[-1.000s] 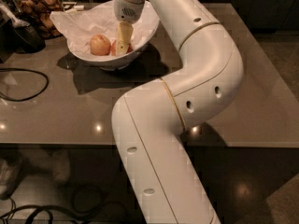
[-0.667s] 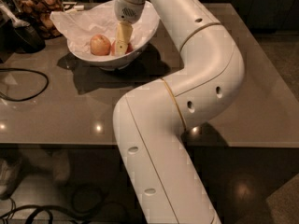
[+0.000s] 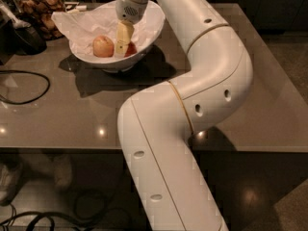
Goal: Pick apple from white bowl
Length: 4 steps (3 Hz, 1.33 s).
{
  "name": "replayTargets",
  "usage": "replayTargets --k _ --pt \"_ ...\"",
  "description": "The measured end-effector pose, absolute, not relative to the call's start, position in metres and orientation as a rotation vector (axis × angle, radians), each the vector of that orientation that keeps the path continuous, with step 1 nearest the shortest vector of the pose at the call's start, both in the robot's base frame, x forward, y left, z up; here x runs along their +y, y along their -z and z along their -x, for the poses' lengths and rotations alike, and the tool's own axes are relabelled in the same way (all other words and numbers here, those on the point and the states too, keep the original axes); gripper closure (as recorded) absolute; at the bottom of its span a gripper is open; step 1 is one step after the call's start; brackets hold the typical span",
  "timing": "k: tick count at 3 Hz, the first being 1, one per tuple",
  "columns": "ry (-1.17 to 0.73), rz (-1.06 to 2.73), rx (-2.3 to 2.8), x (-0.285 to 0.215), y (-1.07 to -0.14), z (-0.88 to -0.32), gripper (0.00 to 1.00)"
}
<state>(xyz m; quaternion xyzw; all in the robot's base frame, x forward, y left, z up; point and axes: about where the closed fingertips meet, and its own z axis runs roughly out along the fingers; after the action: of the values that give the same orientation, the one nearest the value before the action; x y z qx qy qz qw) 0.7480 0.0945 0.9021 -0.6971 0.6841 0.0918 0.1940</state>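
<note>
The white bowl (image 3: 150, 27), lined with crumpled white paper, stands at the table's back left. A sliver of the red apple (image 3: 131, 50) shows inside it, mostly hidden by my gripper. A paler yellowish apple (image 3: 103, 46) lies just to its left. My gripper (image 3: 123, 41) reaches down into the bowl from above, right against the red apple's left side and between the two apples.
My white arm (image 3: 211, 76) bends across the middle of the grey table (image 3: 57, 114). A black cable (image 3: 24, 88) loops at the left edge. Dark objects and a container of brown items (image 3: 43, 6) stand behind the bowl at the far left.
</note>
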Motion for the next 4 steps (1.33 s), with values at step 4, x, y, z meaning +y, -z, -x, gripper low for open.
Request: replayTargets --k 4 --pt "-0.257 1.966 1.910 0.1091 -0.9132 -0.7409 0.22"
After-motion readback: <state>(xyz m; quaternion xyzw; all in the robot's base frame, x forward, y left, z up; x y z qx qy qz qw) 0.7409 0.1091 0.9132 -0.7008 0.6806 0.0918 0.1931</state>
